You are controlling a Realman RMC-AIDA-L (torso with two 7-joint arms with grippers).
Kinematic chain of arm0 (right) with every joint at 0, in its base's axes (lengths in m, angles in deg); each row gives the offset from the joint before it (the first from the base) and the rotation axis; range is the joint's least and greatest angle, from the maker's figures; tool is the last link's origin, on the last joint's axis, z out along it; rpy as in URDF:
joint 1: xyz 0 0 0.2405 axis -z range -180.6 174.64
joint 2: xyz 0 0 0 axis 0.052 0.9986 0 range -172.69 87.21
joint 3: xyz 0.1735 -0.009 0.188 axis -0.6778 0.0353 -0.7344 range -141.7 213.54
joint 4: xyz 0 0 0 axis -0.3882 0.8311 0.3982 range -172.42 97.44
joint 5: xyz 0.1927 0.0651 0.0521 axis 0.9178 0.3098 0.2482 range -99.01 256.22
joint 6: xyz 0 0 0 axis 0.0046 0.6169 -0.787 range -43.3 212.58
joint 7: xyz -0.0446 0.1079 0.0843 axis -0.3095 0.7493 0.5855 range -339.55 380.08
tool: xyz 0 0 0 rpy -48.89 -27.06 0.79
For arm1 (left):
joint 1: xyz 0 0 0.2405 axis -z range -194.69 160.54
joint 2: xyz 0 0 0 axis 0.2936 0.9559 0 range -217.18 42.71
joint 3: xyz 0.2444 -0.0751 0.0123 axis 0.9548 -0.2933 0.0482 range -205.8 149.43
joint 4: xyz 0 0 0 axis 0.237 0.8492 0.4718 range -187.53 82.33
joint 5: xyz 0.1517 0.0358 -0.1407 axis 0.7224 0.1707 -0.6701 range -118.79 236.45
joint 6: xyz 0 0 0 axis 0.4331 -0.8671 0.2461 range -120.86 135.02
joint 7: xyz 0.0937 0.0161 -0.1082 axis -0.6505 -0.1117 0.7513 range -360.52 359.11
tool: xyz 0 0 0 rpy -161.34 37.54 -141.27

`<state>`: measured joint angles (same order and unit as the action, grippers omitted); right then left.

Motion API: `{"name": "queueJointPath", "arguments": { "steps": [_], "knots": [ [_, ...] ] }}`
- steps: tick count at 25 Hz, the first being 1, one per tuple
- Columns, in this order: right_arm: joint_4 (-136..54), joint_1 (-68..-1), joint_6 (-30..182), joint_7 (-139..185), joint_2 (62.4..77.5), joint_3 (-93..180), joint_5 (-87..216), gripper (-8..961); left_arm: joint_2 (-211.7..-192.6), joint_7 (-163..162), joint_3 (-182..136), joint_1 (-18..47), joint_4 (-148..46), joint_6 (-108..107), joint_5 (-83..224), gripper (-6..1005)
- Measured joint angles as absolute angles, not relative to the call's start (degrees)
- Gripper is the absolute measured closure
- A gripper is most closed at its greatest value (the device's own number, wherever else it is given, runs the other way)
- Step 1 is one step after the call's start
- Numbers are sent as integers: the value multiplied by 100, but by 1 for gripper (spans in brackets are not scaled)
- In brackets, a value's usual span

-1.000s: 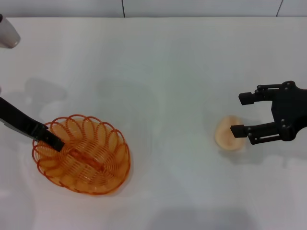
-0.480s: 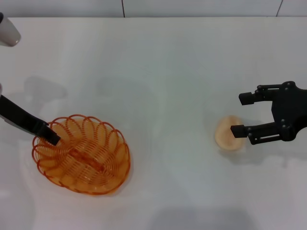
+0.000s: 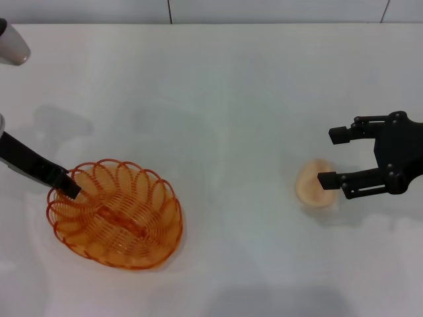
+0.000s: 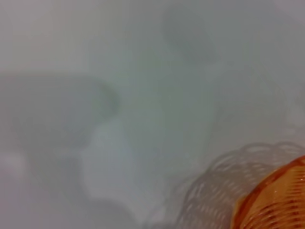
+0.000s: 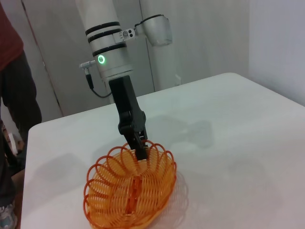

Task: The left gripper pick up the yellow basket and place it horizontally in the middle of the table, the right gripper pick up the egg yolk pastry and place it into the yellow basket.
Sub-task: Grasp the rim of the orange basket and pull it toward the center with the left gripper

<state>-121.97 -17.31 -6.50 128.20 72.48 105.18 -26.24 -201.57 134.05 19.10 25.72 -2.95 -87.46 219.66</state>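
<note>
Yellow basket rim between closing fingers of left end effector (table's left).

A person stands at the edge of the right wrist view, beside the far end of the worktop; a dark red top, dark trousers and a pale shoe near the floor show, the rest cut off by the frame. Behind, a plain grey wall is crossed by vertical seams. In the head view, a strip of grey wall panelling runs past the worktop's far edge.
</note>
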Motion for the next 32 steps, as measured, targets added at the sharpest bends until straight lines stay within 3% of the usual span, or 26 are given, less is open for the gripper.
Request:
{"name": "queueJointPath", "arguments": {
  "steps": [13,24,32],
  "knots": [
    [-12212,-1731,-642,12826,7248,10485,-2625,139,-20115,13335,1886,2585,-208,-8782,21906,895],
    [-12170,-1786,-561,12825,7248,10456,-2630,139,-20026,13559,1848,2585,-34,-8821,20909,917],
    [-12169,-1812,-518,12828,7248,10448,-2623,140,-20082,14440,1848,2639,-79,-8740,20531,919]
  ]
}}
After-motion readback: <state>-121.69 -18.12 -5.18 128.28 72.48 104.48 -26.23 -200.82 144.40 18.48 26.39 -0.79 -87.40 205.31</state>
